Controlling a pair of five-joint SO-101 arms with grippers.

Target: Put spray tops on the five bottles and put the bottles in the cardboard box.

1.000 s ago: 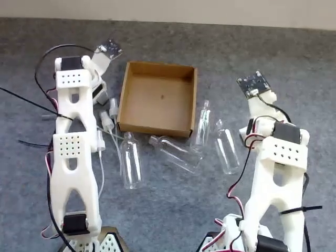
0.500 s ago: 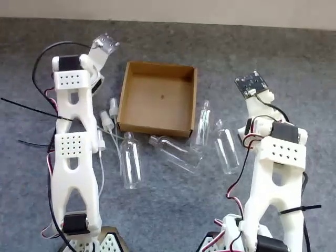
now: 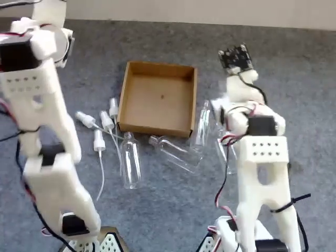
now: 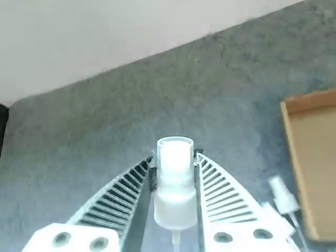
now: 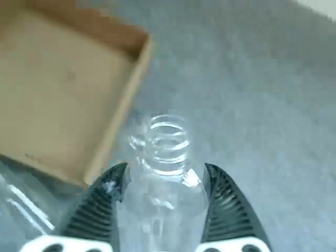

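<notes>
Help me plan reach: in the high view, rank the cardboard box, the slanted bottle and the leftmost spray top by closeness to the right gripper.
1. cardboard box, its right wall beside the right gripper.
2. slanted bottle, off the box's near corner.
3. leftmost spray top, left of the box.

Two white printed arms [image 3: 262,173], perforated panels, black servos, red-black-white cables, ribbed left hand [image 4: 174,155].

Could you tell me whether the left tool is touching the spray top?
Touching: the left wrist view shows the left tool clamping the spray top on both sides.
</notes>
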